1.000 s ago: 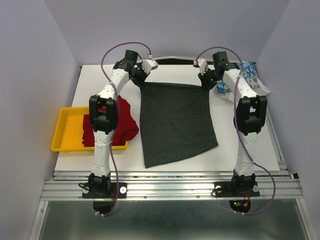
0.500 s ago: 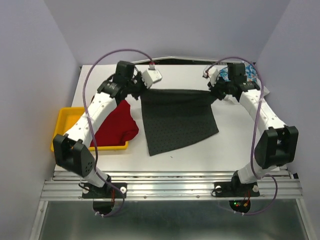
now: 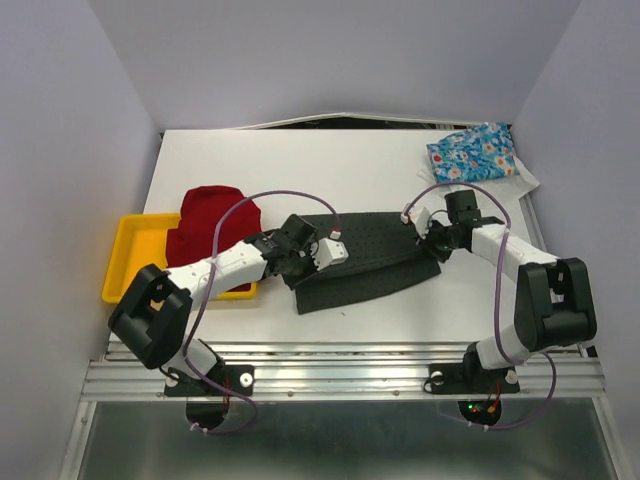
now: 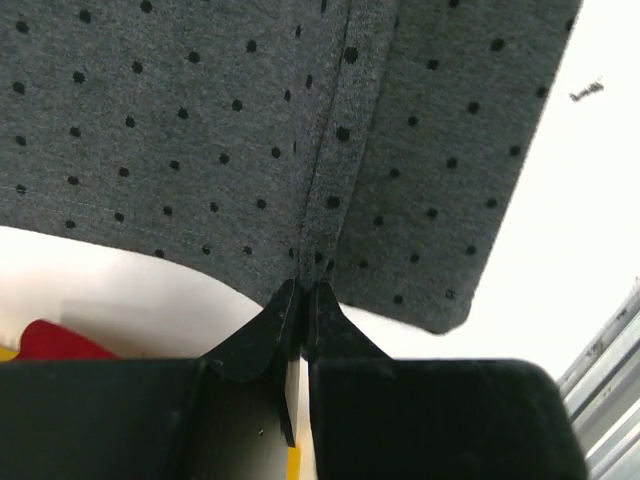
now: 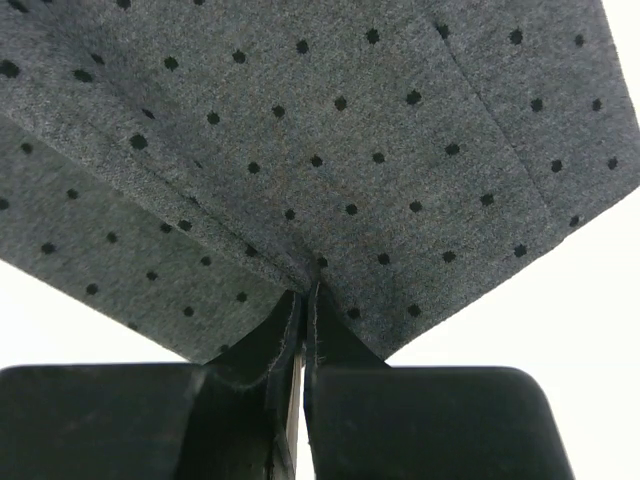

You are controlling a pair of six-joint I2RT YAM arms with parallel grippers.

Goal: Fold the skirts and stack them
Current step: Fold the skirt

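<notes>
The dark charcoal grey dotted skirt [image 3: 365, 262] lies in the middle of the table, folded over on itself into a wide low band. My left gripper [image 3: 300, 268] is shut on the skirt's left edge [image 4: 330, 170], its fingertips pinching the cloth. My right gripper [image 3: 432, 243] is shut on the skirt's right edge [image 5: 330, 160] in the same way. The deep red skirt [image 3: 205, 222] is bunched over the yellow tray [image 3: 125, 270] at the left. The blue floral skirt [image 3: 470, 152] lies crumpled at the far right corner.
The yellow tray sits at the table's left edge, partly under the red skirt. White table [image 3: 300, 170] shows behind the grey skirt. A metal rail [image 3: 340, 365] runs along the near edge, with both arm bases on it.
Both grippers have pulled the grey skirt's far edge toward the near side, folding it over the near half. The arms have dropped low over the table; the blue floral skirt now shows uncovered.
</notes>
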